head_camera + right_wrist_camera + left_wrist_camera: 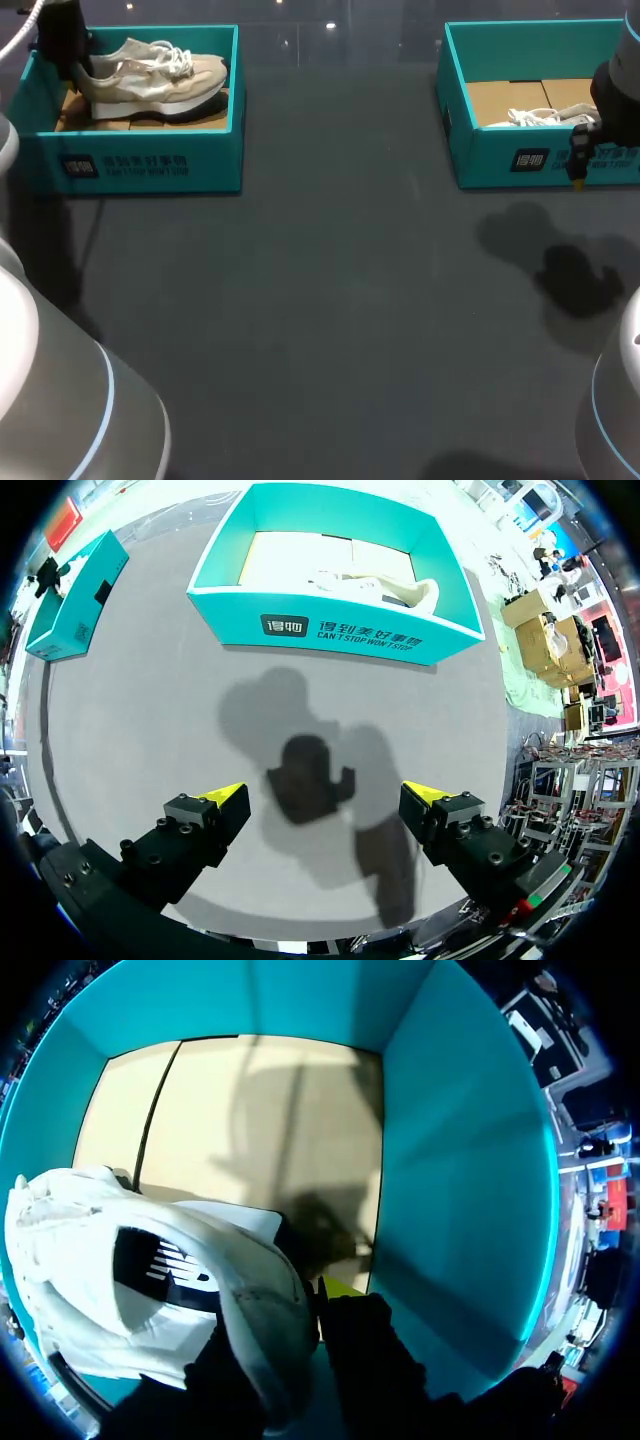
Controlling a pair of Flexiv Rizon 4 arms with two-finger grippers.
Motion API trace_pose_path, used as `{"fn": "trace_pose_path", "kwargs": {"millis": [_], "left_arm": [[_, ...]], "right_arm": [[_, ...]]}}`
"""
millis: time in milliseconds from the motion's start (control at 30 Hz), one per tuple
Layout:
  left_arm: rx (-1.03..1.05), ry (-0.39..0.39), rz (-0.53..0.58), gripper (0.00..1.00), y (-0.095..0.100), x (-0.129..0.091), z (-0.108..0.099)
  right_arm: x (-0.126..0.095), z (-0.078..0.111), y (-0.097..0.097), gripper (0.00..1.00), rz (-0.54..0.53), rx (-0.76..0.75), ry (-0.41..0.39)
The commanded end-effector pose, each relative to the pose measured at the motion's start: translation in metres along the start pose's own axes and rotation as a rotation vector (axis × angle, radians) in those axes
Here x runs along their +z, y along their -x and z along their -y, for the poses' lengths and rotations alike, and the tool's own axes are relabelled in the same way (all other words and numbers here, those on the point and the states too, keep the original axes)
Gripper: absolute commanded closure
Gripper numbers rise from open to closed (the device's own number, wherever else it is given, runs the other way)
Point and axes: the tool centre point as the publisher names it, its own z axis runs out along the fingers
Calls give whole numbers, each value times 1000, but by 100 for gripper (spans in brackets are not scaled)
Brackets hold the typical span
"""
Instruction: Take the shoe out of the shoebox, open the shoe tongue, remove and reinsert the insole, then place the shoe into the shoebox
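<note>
A beige and white sneaker (150, 75) lies in the teal shoebox (140, 160) at the far left of the table. My left gripper (70, 60) reaches into that box at the shoe's heel end. In the left wrist view the gripper (285, 1312) is shut on the shoe's heel (260, 1310), one black finger inside the collar and the yellow-tipped finger (338, 1288) outside it. The box's cardboard floor (260, 1130) shows ahead. My right gripper (325, 798) hangs open over the bare table, holding nothing, in front of the second box.
A second teal shoebox (540, 160) stands at the far right with another white-laced shoe (540, 117) inside; the right wrist view shows that box (330, 630) ahead of the gripper. The dark table (330, 320) stretches between and in front of the boxes.
</note>
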Motion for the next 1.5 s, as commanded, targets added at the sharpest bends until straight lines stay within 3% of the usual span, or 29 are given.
{"fn": "trace_pose_path", "kwargs": {"millis": [33, 400, 700, 1133, 1400, 1500], "left_arm": [[2, 7, 17, 100, -8, -11, 4], [-4, 42, 47, 100, -22, -38, 12], [12, 95, 63, 100, -23, -94, 22], [21, 121, -38, 100, -22, -173, 54], [26, 139, -30, 100, -21, -215, 85], [26, 139, -30, 100, -21, -215, 85]], "right_arm": [[0, 1, 0, 0, 1, 1, 1], [0, 1, 0, 0, 1, 1, 1], [0, 1, 0, 0, 1, 1, 1], [0, 1, 0, 0, 1, 1, 1], [0, 1, 0, 0, 1, 1, 1], [0, 1, 0, 0, 1, 1, 1]]}}
